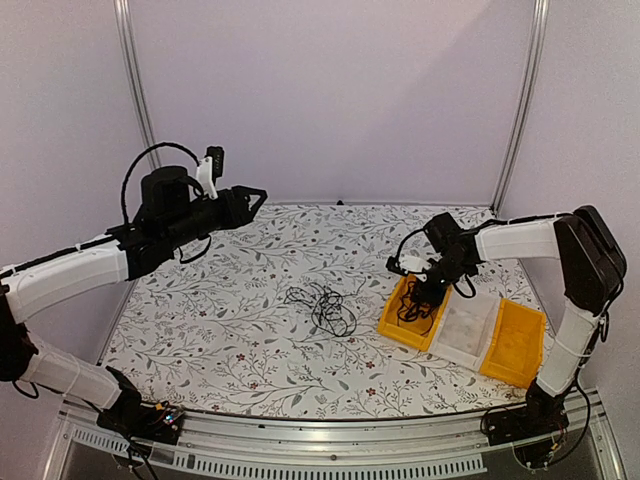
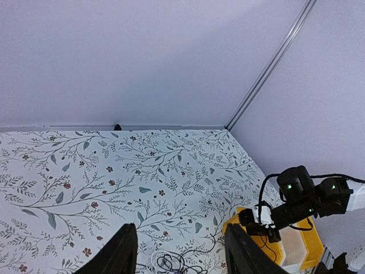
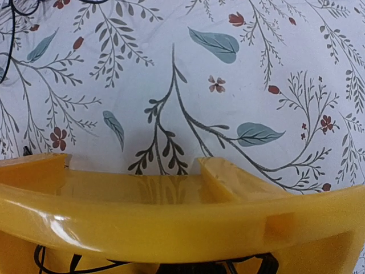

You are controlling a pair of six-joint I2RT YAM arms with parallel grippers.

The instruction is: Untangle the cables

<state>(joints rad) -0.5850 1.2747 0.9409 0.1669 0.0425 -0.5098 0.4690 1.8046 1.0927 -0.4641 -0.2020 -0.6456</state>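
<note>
A tangle of black cables [image 1: 322, 305] lies in loose loops at the middle of the table. In the left wrist view, this cable pile [image 2: 174, 264] shows at the bottom edge with one white loop [image 2: 153, 258]. My left gripper [image 1: 258, 197] hangs high over the back left, open and empty; the left gripper [image 2: 179, 254] frames the pile between its fingers [image 2: 122, 251]. My right gripper [image 1: 424, 293] is down in the nearest yellow bin [image 1: 392, 322], shut, with a thin black cable [image 3: 54, 267] trailing from it into the bin.
Three bins stand in a row at the right: the yellow bin [image 3: 171, 220], a clear one [image 1: 468, 328] and another yellow one [image 1: 515, 345]. Walls close off the back and sides. The right arm [image 2: 319, 197] reaches across over the bins.
</note>
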